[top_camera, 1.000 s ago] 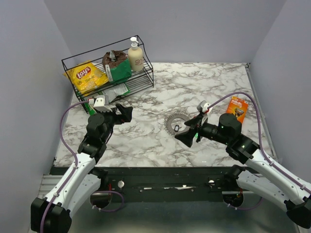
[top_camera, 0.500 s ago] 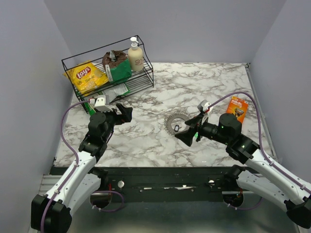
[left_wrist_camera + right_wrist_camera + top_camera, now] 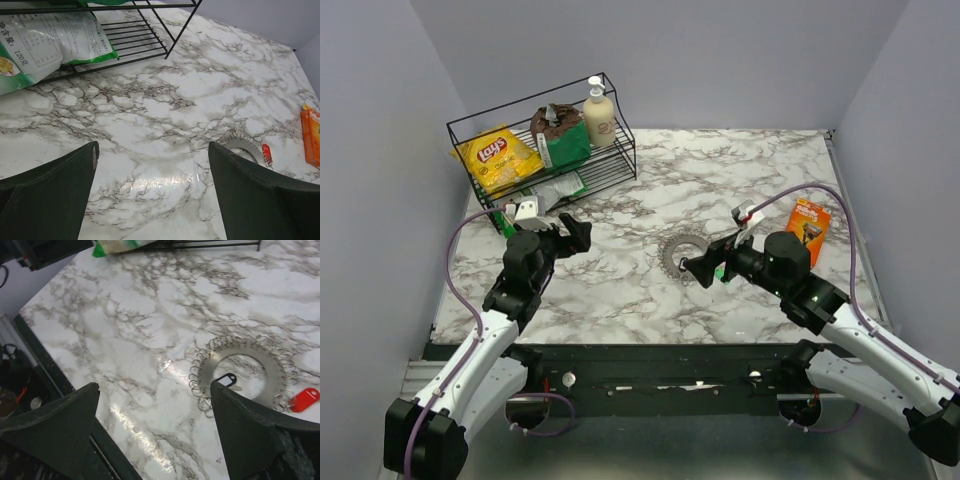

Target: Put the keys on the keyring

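The silvery keyring point(image 3: 672, 250) lies flat on the marble table, just right of centre. In the right wrist view the keyring point(image 3: 210, 367) has a key with a dark-rimmed head point(image 3: 227, 380) in its hollow. A red key point(image 3: 305, 399) lies at its right rim. My right gripper point(image 3: 705, 262) hovers at the ring's near-right side, open, with nothing between its jaws point(image 3: 153, 386). My left gripper point(image 3: 575, 232) is open and empty over bare marble, well left of the ring. Its wrist view shows the left gripper point(image 3: 152, 145), the keyring point(image 3: 245, 145) and the red key point(image 3: 266, 154) at the right.
A black wire rack point(image 3: 620, 160) stands at the back left with a Lay's bag point(image 3: 500, 158), green packets and a soap bottle point(image 3: 599, 115). An orange box point(image 3: 808, 225) lies at the right. Grey walls close three sides. The table's dark front edge point(image 3: 50, 365) runs below.
My right gripper has moved slightly away from the front edge, closer over the keyring. The left arm has barely moved.
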`<state>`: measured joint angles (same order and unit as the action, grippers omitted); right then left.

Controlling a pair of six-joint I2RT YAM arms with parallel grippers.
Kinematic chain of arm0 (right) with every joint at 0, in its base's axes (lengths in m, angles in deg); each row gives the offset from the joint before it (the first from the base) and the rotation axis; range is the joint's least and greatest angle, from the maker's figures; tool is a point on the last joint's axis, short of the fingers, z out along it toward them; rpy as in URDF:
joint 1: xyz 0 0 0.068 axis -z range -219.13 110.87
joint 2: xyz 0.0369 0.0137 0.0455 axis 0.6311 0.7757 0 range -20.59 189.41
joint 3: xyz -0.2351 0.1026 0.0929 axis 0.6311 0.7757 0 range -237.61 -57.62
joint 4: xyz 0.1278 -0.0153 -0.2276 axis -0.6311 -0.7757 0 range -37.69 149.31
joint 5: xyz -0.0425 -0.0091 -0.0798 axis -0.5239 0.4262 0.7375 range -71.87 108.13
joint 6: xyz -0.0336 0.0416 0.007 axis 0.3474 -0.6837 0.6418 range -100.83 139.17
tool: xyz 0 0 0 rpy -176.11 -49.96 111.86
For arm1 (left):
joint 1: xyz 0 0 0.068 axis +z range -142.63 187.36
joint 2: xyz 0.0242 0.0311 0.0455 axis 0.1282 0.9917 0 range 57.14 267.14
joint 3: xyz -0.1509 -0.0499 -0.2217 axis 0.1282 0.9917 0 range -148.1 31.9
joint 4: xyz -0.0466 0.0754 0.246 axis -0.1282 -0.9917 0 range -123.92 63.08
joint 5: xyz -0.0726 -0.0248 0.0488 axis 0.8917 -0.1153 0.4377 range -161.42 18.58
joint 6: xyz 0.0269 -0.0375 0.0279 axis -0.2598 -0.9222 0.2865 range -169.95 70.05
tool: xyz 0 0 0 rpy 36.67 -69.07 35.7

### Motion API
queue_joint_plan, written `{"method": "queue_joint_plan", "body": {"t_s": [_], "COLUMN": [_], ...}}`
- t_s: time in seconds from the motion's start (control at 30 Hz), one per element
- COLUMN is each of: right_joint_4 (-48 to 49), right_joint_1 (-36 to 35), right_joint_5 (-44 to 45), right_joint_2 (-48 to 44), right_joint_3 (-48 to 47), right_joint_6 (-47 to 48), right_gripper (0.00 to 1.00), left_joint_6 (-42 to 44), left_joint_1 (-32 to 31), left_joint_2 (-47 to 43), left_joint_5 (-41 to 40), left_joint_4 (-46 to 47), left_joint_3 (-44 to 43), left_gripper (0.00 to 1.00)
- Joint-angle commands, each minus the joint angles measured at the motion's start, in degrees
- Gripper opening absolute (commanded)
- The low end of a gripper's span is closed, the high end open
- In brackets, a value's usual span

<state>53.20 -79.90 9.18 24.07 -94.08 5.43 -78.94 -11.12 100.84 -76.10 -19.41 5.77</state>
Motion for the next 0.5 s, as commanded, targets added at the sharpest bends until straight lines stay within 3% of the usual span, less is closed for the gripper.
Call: {"method": "queue_joint_plan", "body": {"t_s": [0.0, 0.13, 0.23, 0.47], "right_joint_4": [-1.0, -4.1, -4.9, -5.5], "right_joint_1": [-0.1, -0.1, -0.1, -0.1], "right_joint_5": [17.3, 28.3, 31.9, 32.4], "right_joint_2": [1.8, 4.5, 6.7, 8.3], "right_joint_3": [0.9, 0.1, 0.1, -0.1], "right_joint_6": [-3.8, -6.1, -6.7, -8.8], "right_gripper": [1.0, 1.0, 1.0, 1.0], "left_joint_6": [0.0, 0.0, -0.1, -0.4], "left_joint_1": [0.1, 0.1, 0.1, 0.1], "left_joint_2": [1.1, 1.4, 1.6, 1.6], "left_joint_5": [-2.5, -3.7, -4.5, -5.3], "left_joint_4": [-1.4, -1.9, -1.9, -2.3], "left_joint_3": [-1.0, -0.9, -0.7, -0.4], "left_gripper": [0.99, 0.99, 0.99, 0.99]}}
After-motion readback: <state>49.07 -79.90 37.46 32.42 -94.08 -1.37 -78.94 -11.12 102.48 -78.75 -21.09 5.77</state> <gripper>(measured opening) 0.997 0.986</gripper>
